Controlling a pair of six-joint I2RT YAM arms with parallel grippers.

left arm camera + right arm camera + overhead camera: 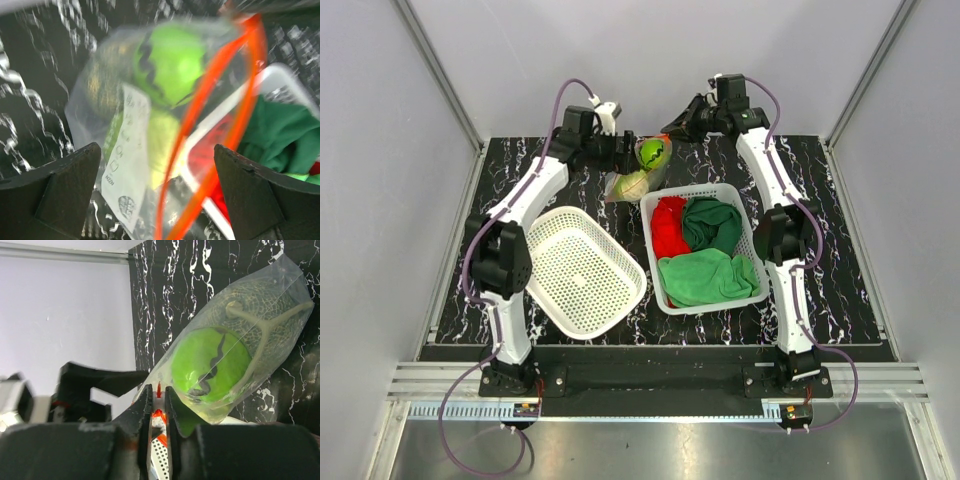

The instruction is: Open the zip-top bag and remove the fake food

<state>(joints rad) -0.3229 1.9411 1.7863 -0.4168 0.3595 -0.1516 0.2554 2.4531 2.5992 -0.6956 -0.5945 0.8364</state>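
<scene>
The zip-top bag [638, 172] hangs above the back of the table, between my two grippers. Inside it are fake food pieces: a bright green ball [654, 153] and a pale cabbage-like ball [631, 185]. My right gripper [158, 390] is shut on the bag's orange zip strip, and the bag [235, 340] dangles beyond it with the green ball [210, 365] and a grey-green netted piece [267, 302]. My left gripper [156, 150] is open, and the bag's parted orange strip [212, 90] runs between its fingers [65, 185] without touching them.
A white basket [705, 190] holding a red cloth [668, 228] and green cloths [708, 277] stands just below the bag. An empty white basket [548, 222] lies tilted at the left. Grey walls close in at the back and sides.
</scene>
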